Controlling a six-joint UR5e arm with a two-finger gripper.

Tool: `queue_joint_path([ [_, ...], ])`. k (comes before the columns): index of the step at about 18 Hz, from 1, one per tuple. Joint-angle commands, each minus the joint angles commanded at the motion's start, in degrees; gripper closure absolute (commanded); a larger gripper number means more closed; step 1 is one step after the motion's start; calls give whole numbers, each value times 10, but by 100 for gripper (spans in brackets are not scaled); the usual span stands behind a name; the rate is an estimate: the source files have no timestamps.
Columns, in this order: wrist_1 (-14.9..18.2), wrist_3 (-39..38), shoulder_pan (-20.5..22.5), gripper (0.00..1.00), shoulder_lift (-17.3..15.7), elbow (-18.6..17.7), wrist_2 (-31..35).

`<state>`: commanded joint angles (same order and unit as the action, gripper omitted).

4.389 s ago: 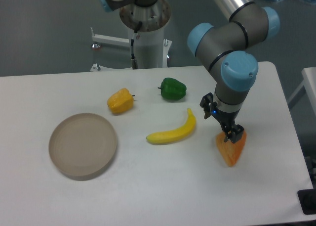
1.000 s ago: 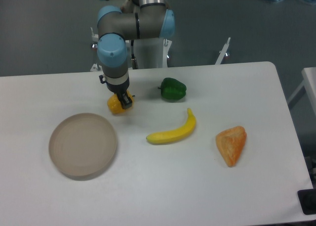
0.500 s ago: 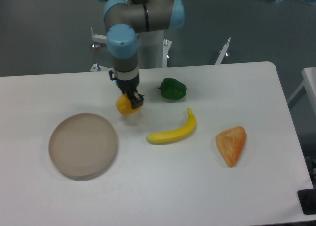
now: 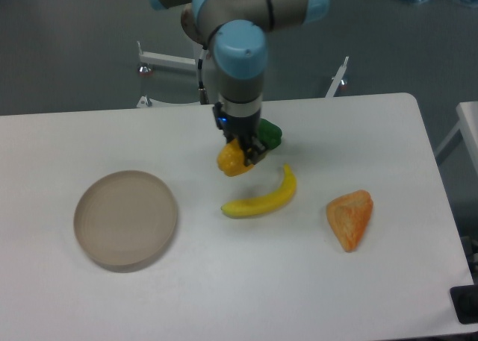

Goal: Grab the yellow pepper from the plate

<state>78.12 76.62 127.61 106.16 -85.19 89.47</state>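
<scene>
A white table (image 4: 224,281) carries everything. On it lie a beige plate (image 4: 125,219) at the left, a banana (image 4: 261,197) near the middle, and an orange wedge (image 4: 351,218) to the right. A green pepper (image 4: 270,136) sits farther back, partly hidden.

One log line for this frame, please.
end effector: shut on yellow pepper | pepper: lifted, above banana | plate: empty | green pepper: partly hidden

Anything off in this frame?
Nothing spilled or damaged. One mismatch: the plate is empty, and the gripper holds the yellow pepper lifted right of it, above the banana, partly hiding the green pepper.
</scene>
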Motion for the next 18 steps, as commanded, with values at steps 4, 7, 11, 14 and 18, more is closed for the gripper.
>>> queue_joint_path([
  [4,23,61,23,97,39,52,2],
  [7,20,86,33,97,67,75,17],
  [11,19,103,39,97,85,94,20],
  [14,18,103,38,97,94,103,19],
  [18,18,103,38,97,94,103,21],
])
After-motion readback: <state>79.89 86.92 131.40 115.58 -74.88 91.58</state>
